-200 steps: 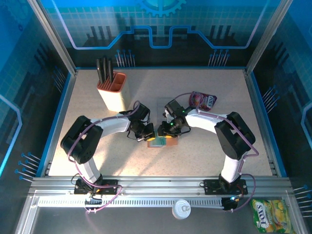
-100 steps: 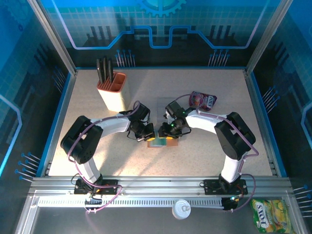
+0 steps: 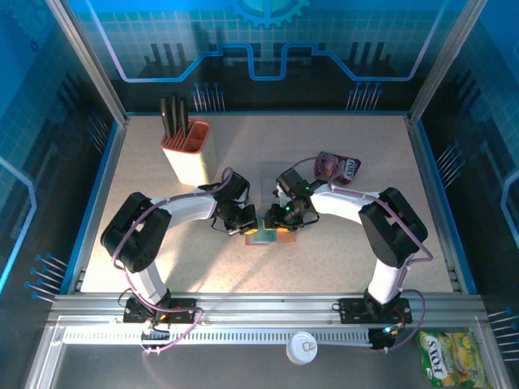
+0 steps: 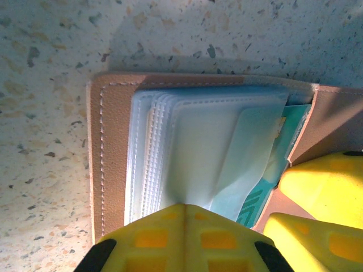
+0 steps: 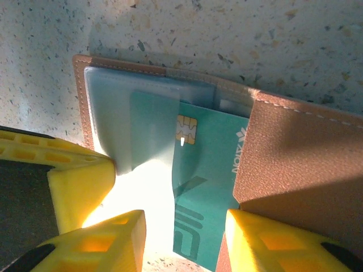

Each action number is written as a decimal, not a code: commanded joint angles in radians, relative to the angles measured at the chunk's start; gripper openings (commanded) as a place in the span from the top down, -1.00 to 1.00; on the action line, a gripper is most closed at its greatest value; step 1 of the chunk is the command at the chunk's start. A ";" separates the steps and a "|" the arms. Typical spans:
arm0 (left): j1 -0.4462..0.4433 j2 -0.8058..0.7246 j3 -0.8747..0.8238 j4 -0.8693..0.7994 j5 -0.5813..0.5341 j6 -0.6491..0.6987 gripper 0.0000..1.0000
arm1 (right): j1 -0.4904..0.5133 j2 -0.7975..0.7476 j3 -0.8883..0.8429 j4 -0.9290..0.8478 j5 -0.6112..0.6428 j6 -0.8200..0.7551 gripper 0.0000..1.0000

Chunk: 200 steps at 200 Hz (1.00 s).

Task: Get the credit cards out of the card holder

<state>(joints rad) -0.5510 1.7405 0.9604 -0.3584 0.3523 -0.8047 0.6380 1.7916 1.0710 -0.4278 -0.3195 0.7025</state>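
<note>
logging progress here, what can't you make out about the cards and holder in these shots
- Card count: top view, left pincer and right pincer cover most of the card holder; left wrist, cloudy sleeves blur what lies inside.
- Lettering on the teal card: right wrist, brown flap and bottom edge cut it off.

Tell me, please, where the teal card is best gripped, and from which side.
Grip the teal card by its bare end, which sticks out of the card holder, coming from that open side; its far end is tucked under the clear pocket.
</note>
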 commanded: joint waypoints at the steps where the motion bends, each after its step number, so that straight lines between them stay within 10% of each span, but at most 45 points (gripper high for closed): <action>1: -0.004 0.020 0.006 -0.049 -0.022 0.024 1.00 | -0.009 0.026 0.000 0.023 -0.026 0.017 0.14; 200: -0.003 -0.023 0.019 -0.059 -0.044 0.024 1.00 | -0.032 -0.048 -0.045 0.061 -0.032 0.022 0.14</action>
<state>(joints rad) -0.5510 1.7397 0.9615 -0.3618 0.3454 -0.8043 0.6205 1.7626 1.0374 -0.3466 -0.3550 0.7155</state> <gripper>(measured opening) 0.051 0.429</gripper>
